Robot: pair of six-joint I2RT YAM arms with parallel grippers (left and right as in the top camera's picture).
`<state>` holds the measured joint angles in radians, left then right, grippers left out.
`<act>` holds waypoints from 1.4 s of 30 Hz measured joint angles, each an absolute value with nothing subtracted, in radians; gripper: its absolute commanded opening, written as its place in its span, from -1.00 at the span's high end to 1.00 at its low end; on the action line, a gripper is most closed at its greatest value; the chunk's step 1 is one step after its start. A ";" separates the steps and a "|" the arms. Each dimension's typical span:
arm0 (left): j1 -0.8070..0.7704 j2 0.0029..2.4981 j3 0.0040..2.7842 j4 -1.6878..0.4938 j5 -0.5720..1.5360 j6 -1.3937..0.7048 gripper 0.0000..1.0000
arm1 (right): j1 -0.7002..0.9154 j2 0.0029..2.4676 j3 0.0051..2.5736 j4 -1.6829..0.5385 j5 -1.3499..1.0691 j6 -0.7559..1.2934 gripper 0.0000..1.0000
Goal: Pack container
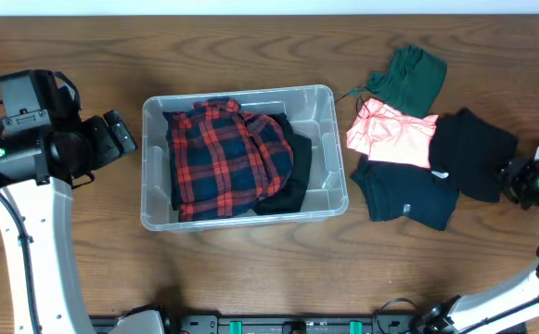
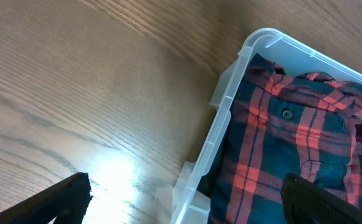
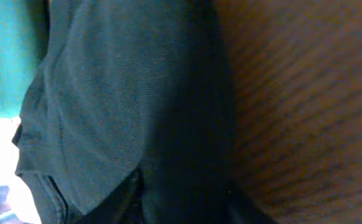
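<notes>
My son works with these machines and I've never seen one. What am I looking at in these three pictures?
Two robot arms sit at a wooden table. One picture looks down from above; the other two come from cameras on each wrist. A clear container holds a red plaid shirt over a black garment. Right of it lie green, pink, dark teal and black clothes. The left hand is open beside the container, holding nothing. The right hand's camera is pressed close to the black cloth; its fingertips are a dark blur at the bottom edge.

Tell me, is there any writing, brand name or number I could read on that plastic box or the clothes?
None can be read. The container shows no lettering in any view, and the plaid shirt carries no visible print or tags; the dark loose garments beside it show only small white marks, too small to read.
</notes>
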<state>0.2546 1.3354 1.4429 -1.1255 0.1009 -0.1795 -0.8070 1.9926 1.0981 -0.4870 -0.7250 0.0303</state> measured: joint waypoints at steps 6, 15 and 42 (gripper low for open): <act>0.255 1.335 1.443 -1.126 0.101 -0.179 -0.96 | -0.808 1.973 1.075 -0.494 -0.759 0.038 0.97; 0.255 1.335 1.443 -1.125 0.101 -0.179 -0.96 | -0.767 1.582 1.032 -0.405 -0.918 0.157 0.98; 0.255 1.335 1.443 -1.126 0.101 -0.179 -0.95 | 0.521 1.482 1.035 0.303 -0.637 0.751 0.97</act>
